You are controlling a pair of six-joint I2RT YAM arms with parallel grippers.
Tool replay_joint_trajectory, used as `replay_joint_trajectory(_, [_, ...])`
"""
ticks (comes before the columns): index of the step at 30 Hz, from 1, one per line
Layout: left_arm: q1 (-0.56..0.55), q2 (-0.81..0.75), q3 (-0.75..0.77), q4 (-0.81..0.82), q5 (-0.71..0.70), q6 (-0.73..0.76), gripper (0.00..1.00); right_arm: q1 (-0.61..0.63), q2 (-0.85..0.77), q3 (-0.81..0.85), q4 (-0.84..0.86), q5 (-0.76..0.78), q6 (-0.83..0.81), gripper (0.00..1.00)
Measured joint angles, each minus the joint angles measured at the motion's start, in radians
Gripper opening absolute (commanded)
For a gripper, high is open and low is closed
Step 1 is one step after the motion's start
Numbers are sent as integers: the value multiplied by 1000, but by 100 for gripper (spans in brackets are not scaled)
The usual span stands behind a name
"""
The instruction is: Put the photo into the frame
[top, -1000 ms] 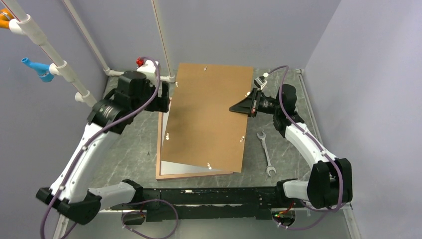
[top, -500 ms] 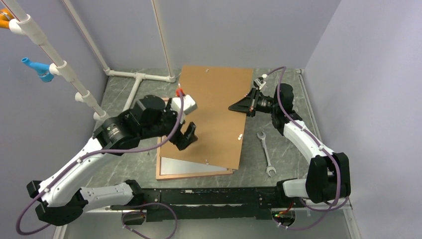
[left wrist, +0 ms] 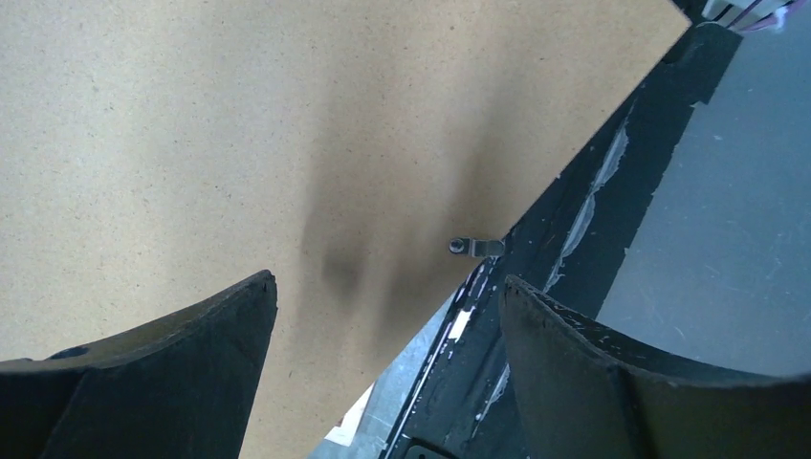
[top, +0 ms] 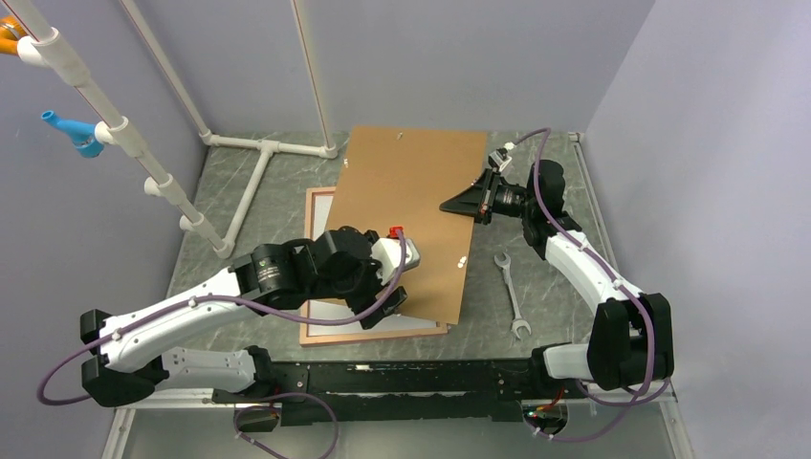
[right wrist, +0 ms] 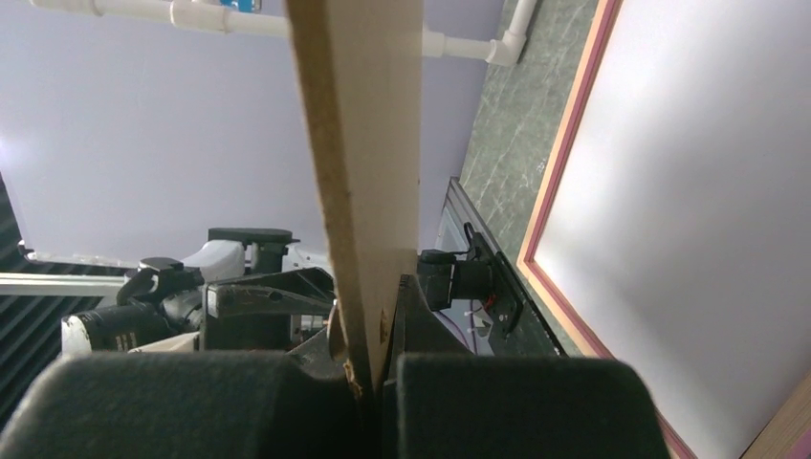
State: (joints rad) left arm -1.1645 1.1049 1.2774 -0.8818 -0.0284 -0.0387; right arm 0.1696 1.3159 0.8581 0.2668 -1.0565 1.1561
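The frame (top: 316, 196), with narrow pinkish wood edges, lies flat on the table, mostly under a tilted brown backing board (top: 411, 191). A plain white surface (right wrist: 698, 191) fills the frame (right wrist: 555, 182); it may be the photo's back, and no printed side shows. My right gripper (top: 451, 206) is shut on the board's right edge and holds that side up; the right wrist view shows the board (right wrist: 368, 143) edge-on between the fingers of the right gripper (right wrist: 378, 320). My left gripper (top: 392, 301) hangs open over the board's near edge (left wrist: 191, 143), the jaws of the left gripper (left wrist: 383, 292) wide apart and holding nothing.
A wrench (top: 512, 292) lies on the table right of the board. White pipes (top: 268, 148) run along the back left. A small metal clip (left wrist: 475, 247) sits at the board's edge. The black base rail (top: 383, 378) spans the near side.
My left arm has swung from the board's far left corner across and down to its near edge, staying open. The right gripper keeps its hold; the board shifted slightly.
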Motion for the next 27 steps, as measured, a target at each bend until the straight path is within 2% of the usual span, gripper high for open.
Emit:
replay_joint_trajectory(10, [-25, 31, -43, 26, -75, -2, 86, -6, 0, 1, -43, 0, -4, 0])
replay_joint_trajectory(27, [-33, 59, -61, 118, -120, -11, 86, -10, -2, 12, -73, 1, -34, 0])
